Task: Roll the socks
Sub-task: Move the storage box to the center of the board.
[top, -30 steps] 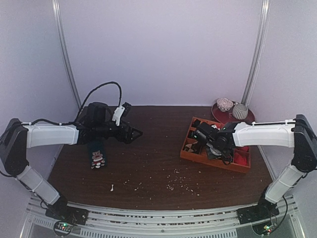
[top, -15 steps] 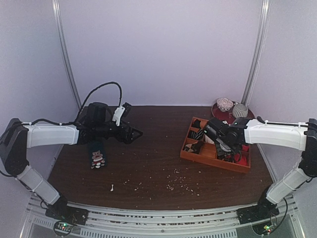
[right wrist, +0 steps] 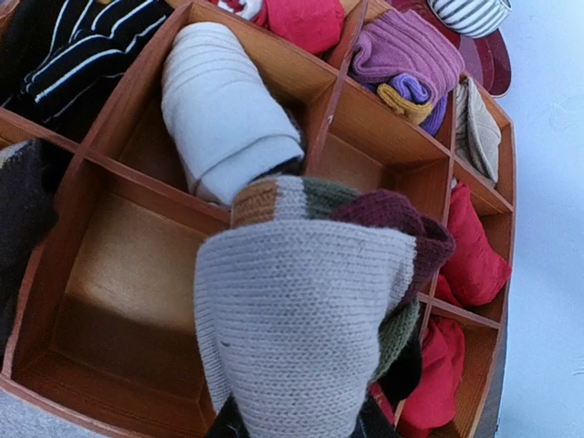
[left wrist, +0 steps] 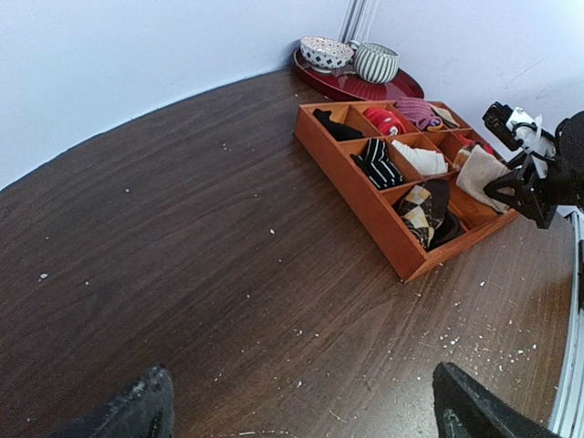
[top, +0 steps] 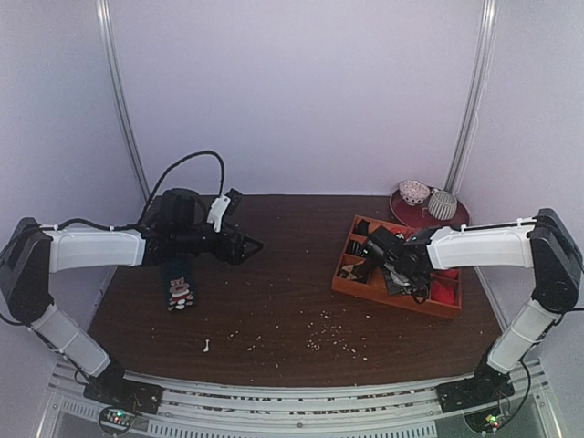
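- Table [top: 274,274]: dark brown wood-grain top, filling the lower half of the overhead frame.
- Compartment tray [top: 392,299]: orange wood, right of centre, set askew.
- Red plate [top: 459,217]: far right corner, just behind the tray.
- Small dark sock [top: 180,287]: lying flat, left side.
- Pale crumbs [top: 319,343]: scattered across lower centre.
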You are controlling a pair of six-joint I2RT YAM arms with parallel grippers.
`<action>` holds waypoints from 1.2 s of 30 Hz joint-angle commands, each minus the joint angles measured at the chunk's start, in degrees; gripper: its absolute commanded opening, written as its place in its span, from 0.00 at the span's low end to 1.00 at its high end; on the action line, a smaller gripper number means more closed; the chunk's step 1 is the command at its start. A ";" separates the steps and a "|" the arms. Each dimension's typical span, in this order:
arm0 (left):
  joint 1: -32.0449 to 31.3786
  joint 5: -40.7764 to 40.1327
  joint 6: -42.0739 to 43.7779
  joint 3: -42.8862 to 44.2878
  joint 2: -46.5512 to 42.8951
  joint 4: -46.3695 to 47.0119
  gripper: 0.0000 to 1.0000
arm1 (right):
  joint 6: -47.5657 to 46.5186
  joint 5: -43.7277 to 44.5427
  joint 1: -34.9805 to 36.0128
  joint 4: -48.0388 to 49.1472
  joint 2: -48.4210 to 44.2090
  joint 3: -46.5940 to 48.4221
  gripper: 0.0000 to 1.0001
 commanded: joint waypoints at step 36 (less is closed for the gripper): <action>0.07 0.46 0.90 -0.39 0.36 0.39 0.98 | -4.02 -16.31 -0.64 4.52 7.61 9.29 0.00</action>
